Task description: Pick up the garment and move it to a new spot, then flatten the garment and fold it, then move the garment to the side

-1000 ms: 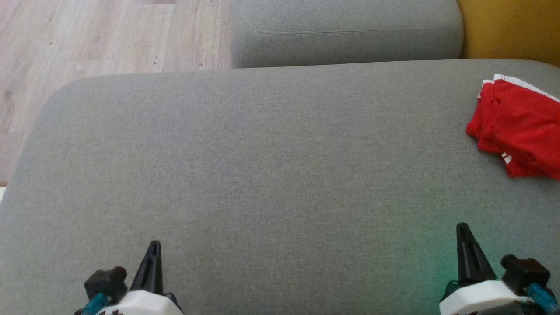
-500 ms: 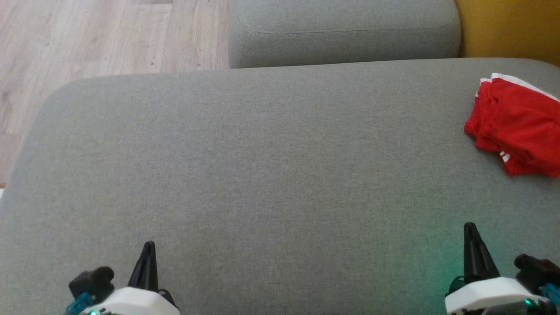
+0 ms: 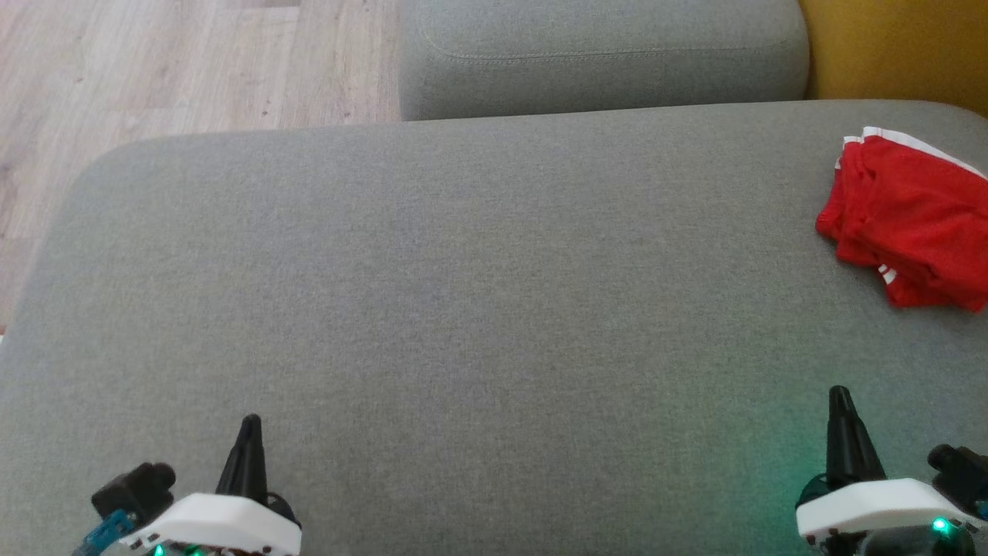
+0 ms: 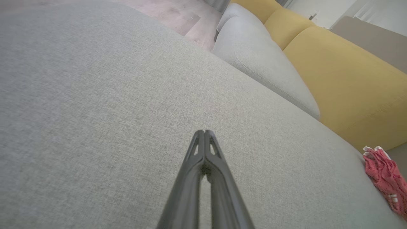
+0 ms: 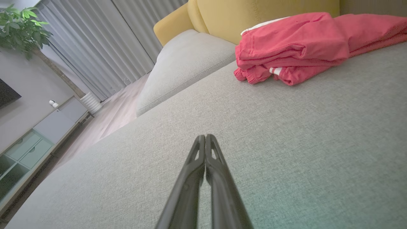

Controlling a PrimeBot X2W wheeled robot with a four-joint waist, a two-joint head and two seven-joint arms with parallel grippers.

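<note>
The garment [image 3: 911,220] is red with white trim and lies folded in a small pile at the far right of the grey sofa seat [image 3: 463,293]; it also appears as a red pile [image 5: 295,47] in the right wrist view and at the edge [image 4: 386,178] of the left wrist view. My left gripper [image 3: 249,423] is shut and empty near the front left of the seat, fingertips together [image 4: 204,131]. Shut and empty too, my right gripper [image 3: 838,392] sits at the front right, well short of the garment, tips pressed together [image 5: 205,136].
A second grey cushion [image 3: 602,58] lies beyond the seat, with a yellow sofa section [image 3: 903,50] at the far right. Wooden floor [image 3: 154,69] runs past the seat's left edge. A cabinet [image 5: 28,143], curtains and a plant [image 5: 19,28] stand in the room.
Both grippers have moved a little forward and outward, still shut. The garment lies where it was; the picture has shifted slightly.
</note>
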